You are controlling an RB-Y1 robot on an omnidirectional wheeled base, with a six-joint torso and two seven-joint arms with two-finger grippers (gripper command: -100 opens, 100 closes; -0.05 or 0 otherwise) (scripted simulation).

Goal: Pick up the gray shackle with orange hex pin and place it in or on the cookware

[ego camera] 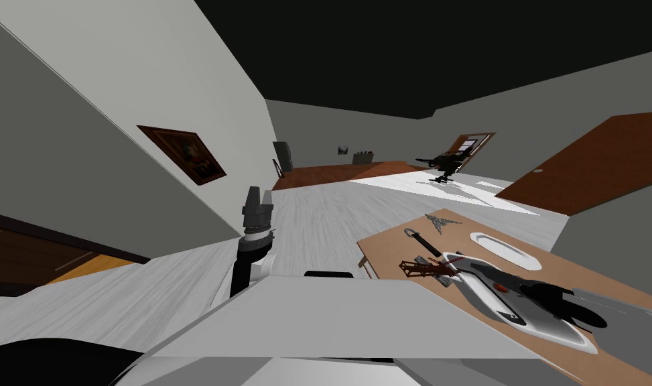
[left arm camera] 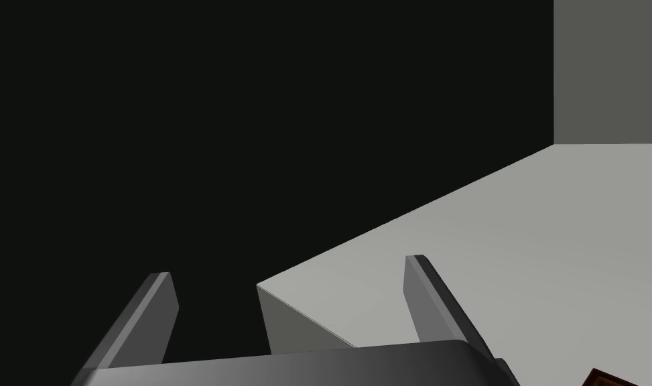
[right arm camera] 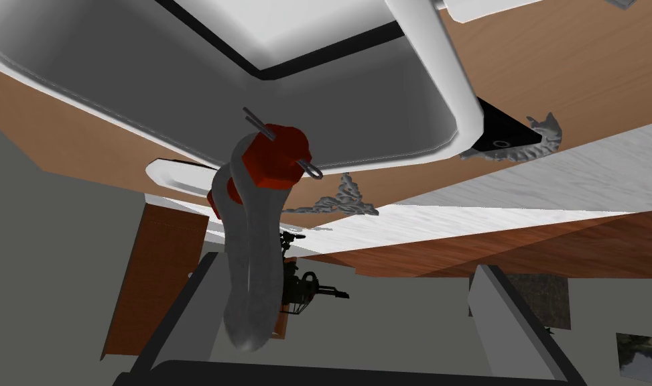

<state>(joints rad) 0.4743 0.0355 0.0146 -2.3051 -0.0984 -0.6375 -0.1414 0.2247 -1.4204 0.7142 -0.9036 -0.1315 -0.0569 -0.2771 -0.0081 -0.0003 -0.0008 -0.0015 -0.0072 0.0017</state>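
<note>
The brown bench (ego camera: 384, 249) is on my right side. On it sits a long white pan (ego camera: 552, 333) with a thick rim. My right arm reaches over this pan. The right pincer (right arm camera: 344, 265) has its 2 fingers wide apart, and they are not squeezing anything. The gray shackle (right arm camera: 250, 268) is between those fingers, right next to 1 of them and well away from the other. Its round end is near the dark body of the pincer. Its red-orange pin (right arm camera: 274, 157) points at the gray inside of the pan. I cannot tell if the shackle touches the pan. The left pincer (ego camera: 258, 198) is held up on my left side, away from the bench, and its 2 fingers are wide apart with nothing in them. A white plate (ego camera: 505, 249) lies just beside the pan. A small spiky gray thing (ego camera: 441, 221) lies near the far corner of the bench.
</note>
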